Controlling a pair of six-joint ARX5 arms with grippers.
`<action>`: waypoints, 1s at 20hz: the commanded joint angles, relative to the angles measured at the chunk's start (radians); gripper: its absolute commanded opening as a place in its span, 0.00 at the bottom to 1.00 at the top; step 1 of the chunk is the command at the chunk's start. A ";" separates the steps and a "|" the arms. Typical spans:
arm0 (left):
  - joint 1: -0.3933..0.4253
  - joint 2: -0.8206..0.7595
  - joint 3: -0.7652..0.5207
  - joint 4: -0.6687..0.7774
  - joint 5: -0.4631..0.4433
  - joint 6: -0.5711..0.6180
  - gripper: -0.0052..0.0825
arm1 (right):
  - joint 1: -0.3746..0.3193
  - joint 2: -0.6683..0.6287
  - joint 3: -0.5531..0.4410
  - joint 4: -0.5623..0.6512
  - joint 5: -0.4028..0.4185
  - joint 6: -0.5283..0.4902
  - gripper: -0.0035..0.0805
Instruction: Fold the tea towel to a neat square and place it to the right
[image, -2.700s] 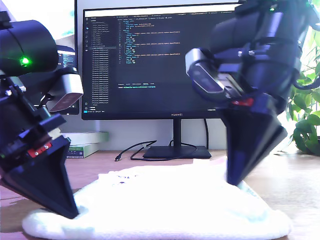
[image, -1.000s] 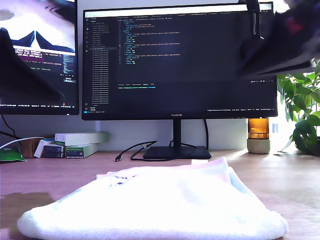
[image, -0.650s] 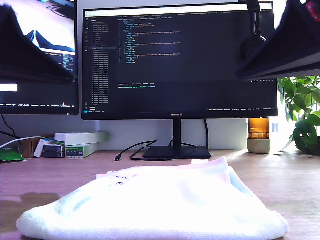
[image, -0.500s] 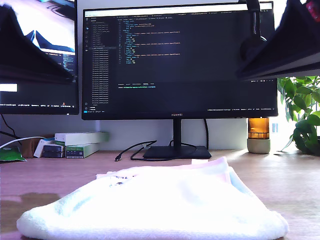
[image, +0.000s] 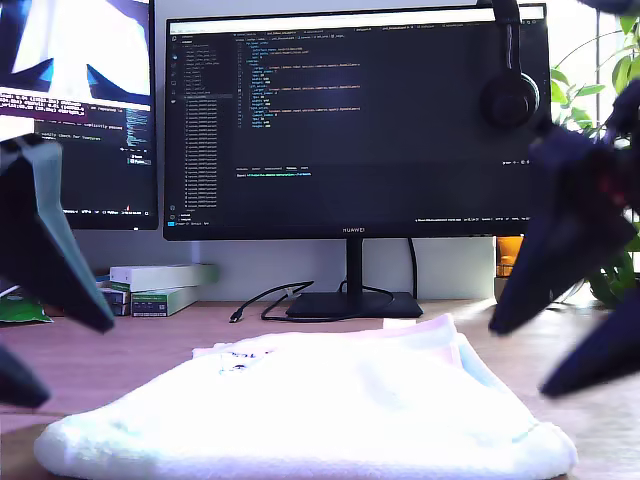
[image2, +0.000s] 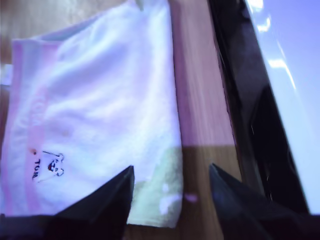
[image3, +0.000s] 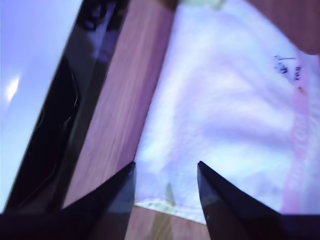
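Observation:
The tea towel (image: 320, 420) lies folded on the wooden desk (image: 150, 340), white and fluffy with a pink band along its far edge and a small dark printed mark (image: 235, 362). My first gripper (image: 78, 362) hangs open just off the towel's end at the exterior view's left. Its wrist view shows the towel (image2: 95, 110) and mark (image2: 50, 166) ahead of the open gripper (image2: 171, 166). My second gripper (image: 518, 361) hangs open off the end at the exterior view's right. Its wrist view shows the towel (image3: 235, 115) past the open gripper (image3: 166, 162). Neither gripper holds anything.
A large monitor (image: 350, 120) on a stand (image: 352, 300) rises behind the towel, with headphones (image: 510, 95) hung on its corner. A second screen (image: 90, 110), stacked boxes (image: 160, 285) and a loose cable (image: 265, 300) sit at the exterior view's left, a plant (image: 615, 270) at its right.
Both arms lifted off the towel, rose to the top of the exterior view, then came back down to either end of it. The towel has stayed put.

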 joint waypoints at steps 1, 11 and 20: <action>-0.002 0.047 -0.019 0.002 0.000 0.037 0.55 | 0.009 0.043 -0.012 0.006 0.005 -0.007 0.46; -0.002 0.288 -0.019 0.145 -0.108 0.130 0.54 | 0.009 0.088 -0.012 0.042 0.023 0.003 0.46; -0.002 0.358 -0.017 0.160 -0.130 0.143 0.04 | 0.024 0.088 -0.012 0.041 0.014 0.003 0.46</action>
